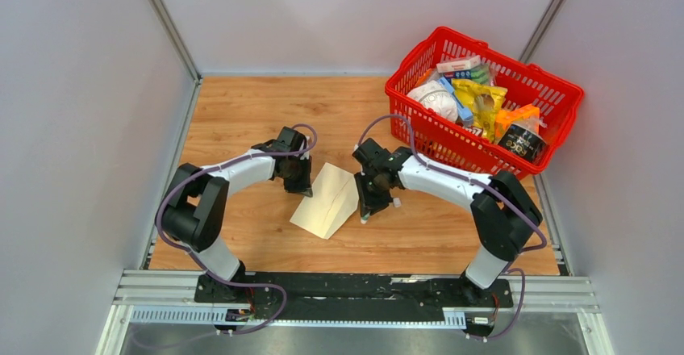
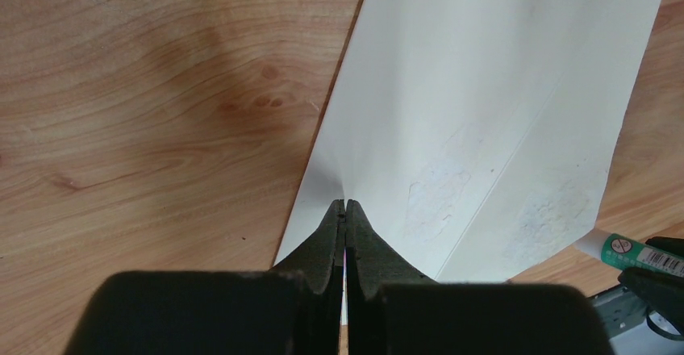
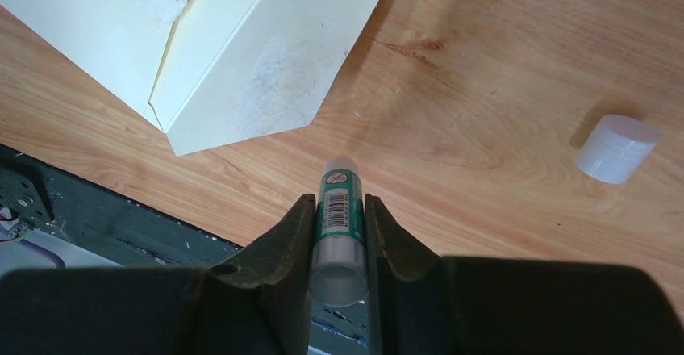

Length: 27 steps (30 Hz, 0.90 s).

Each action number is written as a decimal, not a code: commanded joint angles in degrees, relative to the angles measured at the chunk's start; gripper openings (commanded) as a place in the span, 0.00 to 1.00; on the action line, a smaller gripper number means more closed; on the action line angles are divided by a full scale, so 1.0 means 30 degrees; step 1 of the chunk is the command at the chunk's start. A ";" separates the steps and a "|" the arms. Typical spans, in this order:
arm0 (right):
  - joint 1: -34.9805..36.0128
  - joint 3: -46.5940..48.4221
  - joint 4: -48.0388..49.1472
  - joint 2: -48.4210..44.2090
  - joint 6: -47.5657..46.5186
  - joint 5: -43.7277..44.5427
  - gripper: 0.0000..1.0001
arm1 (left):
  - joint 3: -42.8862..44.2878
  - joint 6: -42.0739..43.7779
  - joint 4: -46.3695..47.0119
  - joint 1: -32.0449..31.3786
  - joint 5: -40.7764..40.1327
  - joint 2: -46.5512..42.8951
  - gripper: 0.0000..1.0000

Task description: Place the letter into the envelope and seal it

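The pale cream envelope (image 1: 327,202) lies on the wooden table between my two grippers, with dried glue smears on its flap area (image 2: 476,89). My left gripper (image 2: 345,203) is shut, its tips on the envelope just inside its left edge; in the top view the gripper (image 1: 299,187) is about midway along the envelope's left edge. My right gripper (image 3: 339,202) is shut on an uncapped green glue stick (image 3: 337,218), just off the envelope's right corner (image 3: 234,64), with the gripper (image 1: 367,210) to its right. The letter is not in view.
The glue stick's white cap (image 3: 617,148) stands on the table to the right. A red basket (image 1: 452,149) full of groceries sits at the back right. The table's front edge and black rail (image 3: 97,218) are close below the glue stick.
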 commanded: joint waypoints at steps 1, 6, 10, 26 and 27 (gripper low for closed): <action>-0.0004 0.1378 -0.0007 0.0544 -0.0426 -0.0384 0.00 | 0.0552 0.0475 -0.0115 -0.0078 -0.0172 0.0162 0.00; -0.0003 0.2316 -0.0213 0.1599 -0.0544 -0.0677 0.00 | 0.0552 0.0563 -0.0144 -0.0048 -0.0055 0.0192 0.00; -0.0062 0.3048 -0.0389 0.2185 -0.0603 -0.0765 0.00 | 0.0494 0.0622 -0.0145 -0.0048 -0.0056 0.0192 0.00; -0.0092 0.6534 -0.0477 0.4616 -0.0456 -0.1820 0.00 | 0.0406 0.0885 0.0002 -0.0049 0.0355 0.0543 0.00; -0.0121 0.6768 -0.0477 0.4821 -0.0427 -0.1936 0.00 | 0.0377 0.0915 0.0002 -0.0049 0.0355 0.0543 0.00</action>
